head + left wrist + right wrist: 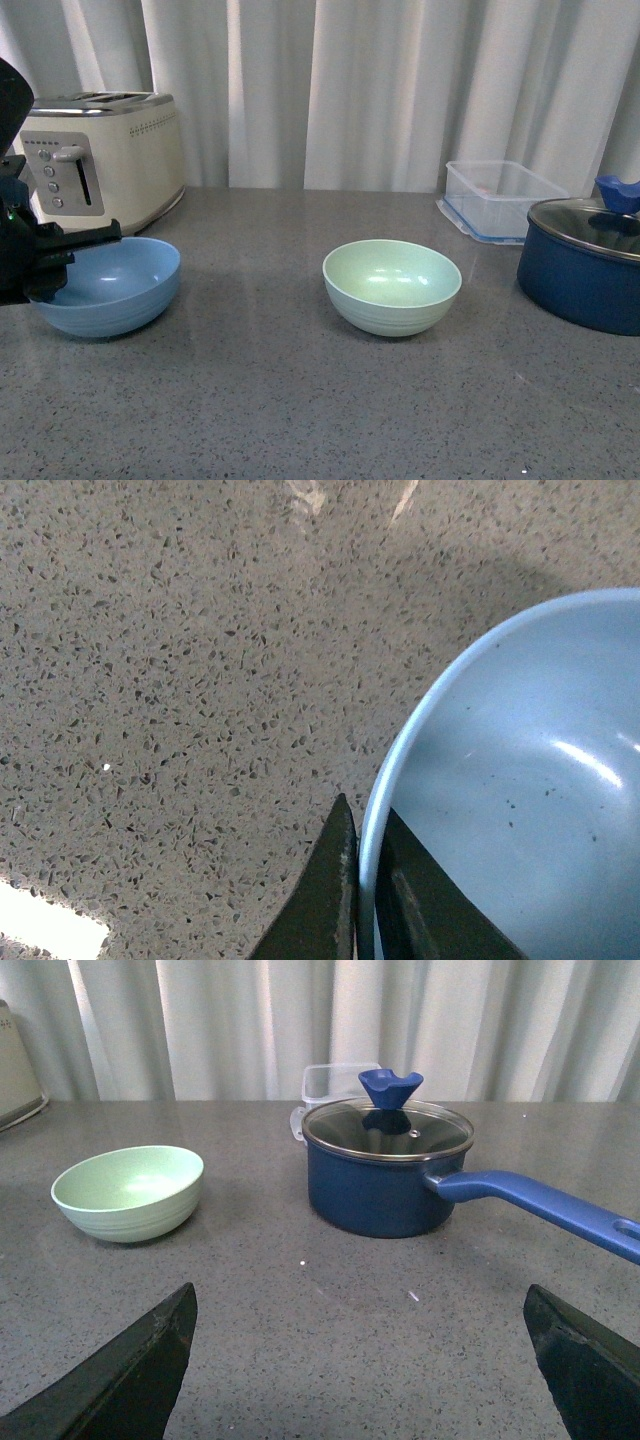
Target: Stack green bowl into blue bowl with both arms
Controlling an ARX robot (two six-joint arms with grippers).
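The blue bowl point(115, 283) sits at the left of the grey counter. My left gripper point(70, 252) is shut on its near-left rim; in the left wrist view one finger is inside and one outside the rim of the blue bowl point(520, 780), with the gripper point(366, 825) pinching it. The green bowl point(392, 285) stands upright and empty at the counter's middle, apart from the blue one. It also shows in the right wrist view point(128, 1192). My right gripper point(360, 1305) is open and empty above bare counter, well short of the green bowl; it is out of the front view.
A cream toaster point(100, 155) stands behind the blue bowl. A dark navy lidded pot point(585, 260) with a long blue handle point(545, 1210) sits at the right, a clear plastic container point(500, 198) behind it. White curtains close the back.
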